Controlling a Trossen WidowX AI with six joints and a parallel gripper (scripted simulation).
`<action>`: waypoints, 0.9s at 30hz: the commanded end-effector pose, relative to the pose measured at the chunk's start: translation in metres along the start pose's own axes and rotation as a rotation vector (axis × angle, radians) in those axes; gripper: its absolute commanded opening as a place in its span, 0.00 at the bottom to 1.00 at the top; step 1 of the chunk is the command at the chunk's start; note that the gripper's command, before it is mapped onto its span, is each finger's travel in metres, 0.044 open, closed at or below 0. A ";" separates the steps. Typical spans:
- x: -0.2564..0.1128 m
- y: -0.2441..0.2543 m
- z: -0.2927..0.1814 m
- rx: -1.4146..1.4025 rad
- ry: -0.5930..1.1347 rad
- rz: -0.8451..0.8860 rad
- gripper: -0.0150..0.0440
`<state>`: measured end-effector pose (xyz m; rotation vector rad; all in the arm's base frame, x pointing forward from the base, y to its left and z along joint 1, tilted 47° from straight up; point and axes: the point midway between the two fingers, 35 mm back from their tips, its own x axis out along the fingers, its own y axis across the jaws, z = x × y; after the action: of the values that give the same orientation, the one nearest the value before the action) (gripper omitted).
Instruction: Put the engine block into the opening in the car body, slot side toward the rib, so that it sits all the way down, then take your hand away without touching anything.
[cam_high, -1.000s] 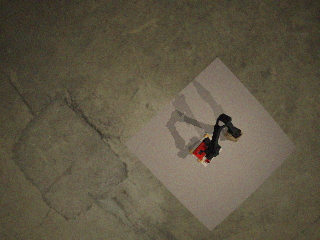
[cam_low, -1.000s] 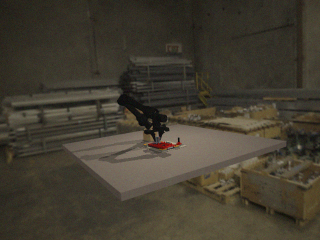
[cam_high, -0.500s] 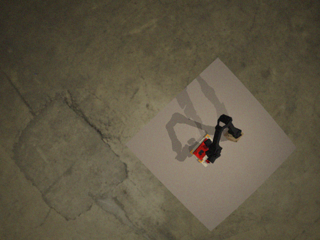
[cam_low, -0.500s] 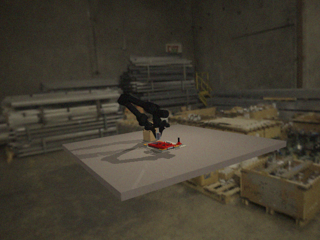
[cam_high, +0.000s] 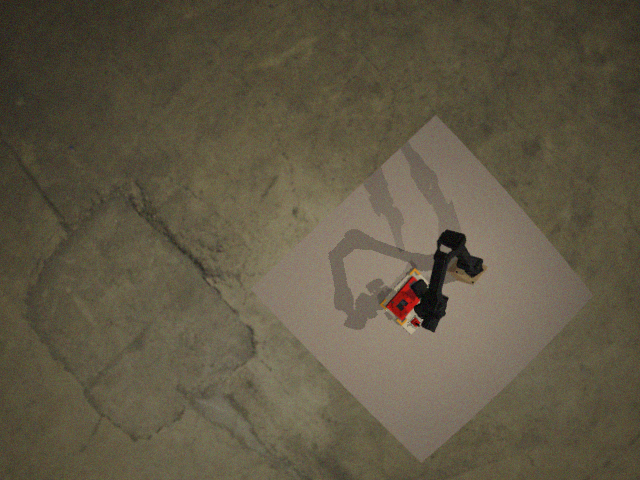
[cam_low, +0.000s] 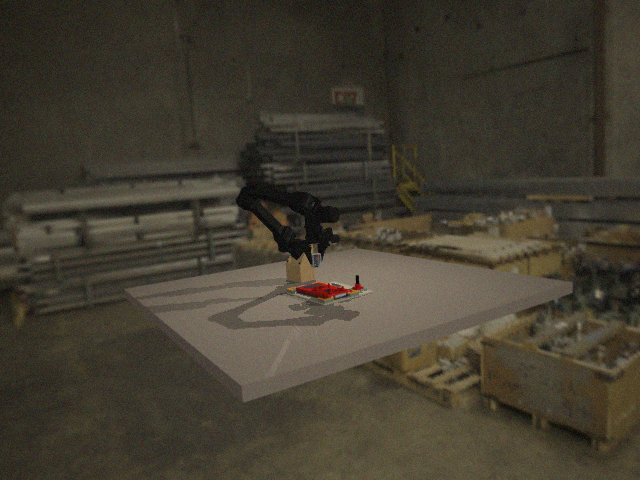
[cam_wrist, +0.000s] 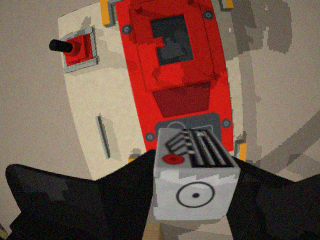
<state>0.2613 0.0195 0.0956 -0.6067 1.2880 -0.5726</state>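
The engine block is a pale grey box with dark slots and a red round cap on its upper face and a ringed circle on its side. My gripper is shut on it, one finger on each side, and holds it in the air above the near end of the car body. The red car body lies flat on the cream base board. Its dark rectangular opening is uncovered, ahead of the block in the wrist view. I can make out the rib clearly.
A black-knobbed lever on a red mount stands up beside the car body. A thin raised rib stands on the base board. Orange corner brackets edge the body. A wooden block stands by the arm on the table.
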 end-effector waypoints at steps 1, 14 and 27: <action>-0.012 0.001 0.001 0.005 -0.003 0.005 0.25; -0.054 -0.004 -0.006 0.006 -0.004 -0.008 0.25; -0.007 0.000 0.024 0.009 -0.007 -0.012 0.25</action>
<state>0.2783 0.0288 0.1084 -0.5970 1.2828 -0.5939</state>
